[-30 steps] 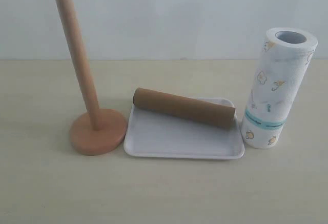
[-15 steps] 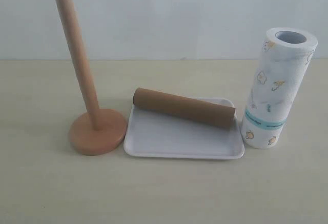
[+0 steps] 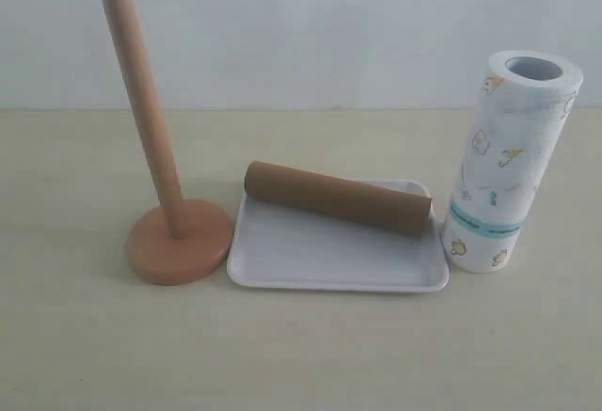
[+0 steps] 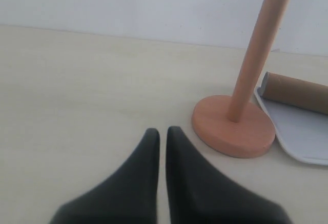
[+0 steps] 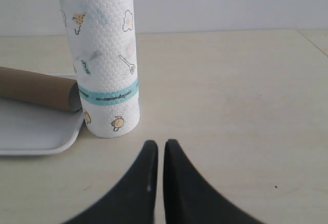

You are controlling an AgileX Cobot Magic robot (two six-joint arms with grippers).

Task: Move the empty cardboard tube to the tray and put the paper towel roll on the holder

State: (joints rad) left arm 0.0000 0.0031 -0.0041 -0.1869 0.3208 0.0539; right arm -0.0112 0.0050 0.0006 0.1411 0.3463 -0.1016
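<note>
Pale beige tabletop (image 3: 301,355), plain white wall (image 3: 310,25) behind

The left gripper (image 4: 162,131) and right gripper (image 5: 157,144) each show two smooth black fingers, broad-based and tapering to narrow tips.

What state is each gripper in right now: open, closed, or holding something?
Left gripper: closed, holding nothing.
Right gripper: closed, holding nothing.

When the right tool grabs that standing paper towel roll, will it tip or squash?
Likely tippy: the paper towel roll stands tall on a narrow end. Probably squashy and light: embossed paper layers, hollow middle.
</note>
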